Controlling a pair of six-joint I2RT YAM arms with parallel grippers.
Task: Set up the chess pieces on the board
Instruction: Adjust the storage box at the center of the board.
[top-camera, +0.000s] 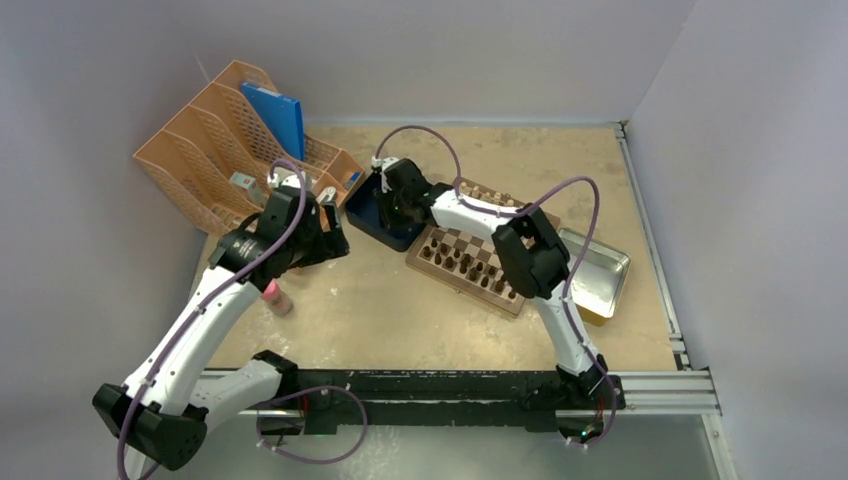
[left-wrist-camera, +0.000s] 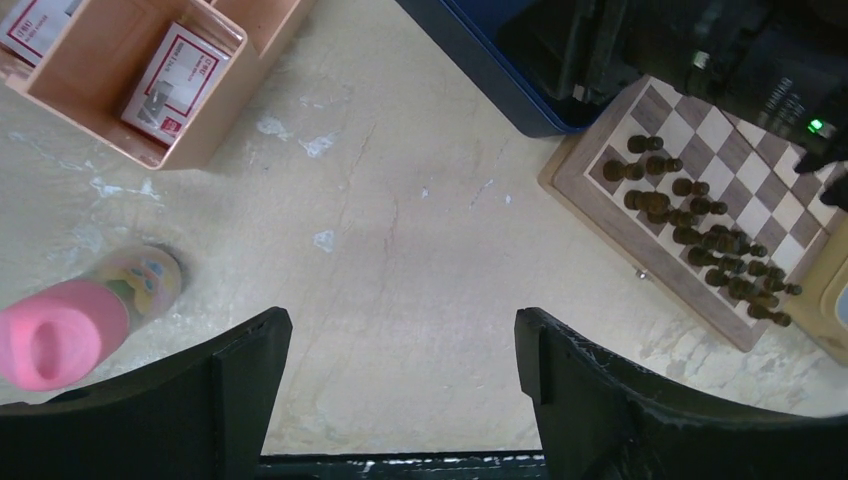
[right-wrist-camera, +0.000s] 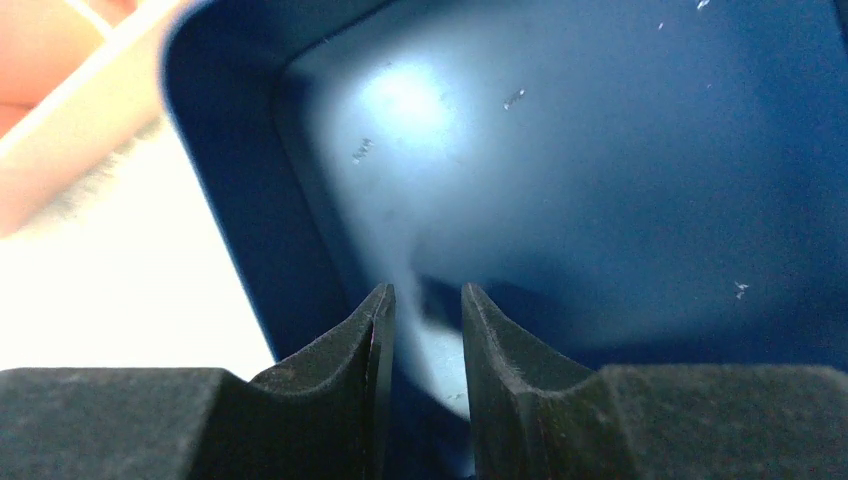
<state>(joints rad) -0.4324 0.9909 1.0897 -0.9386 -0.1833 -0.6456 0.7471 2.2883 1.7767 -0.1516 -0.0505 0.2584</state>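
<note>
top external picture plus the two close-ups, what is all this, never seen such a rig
Two robot arms are bolted to the near edge of a table. The wide picture looks down from above; each close-up comes from a camera on one arm's wrist. On the table: a chessboard with dark pieces, a blue tray, a metal tray, an orange file rack and a pink-capped bottle. The left pincer is open above the table, holding nothing. The right pincer reaches into the blue tray, its fingers almost together; whether it grips anything is too blurred to tell.
</note>
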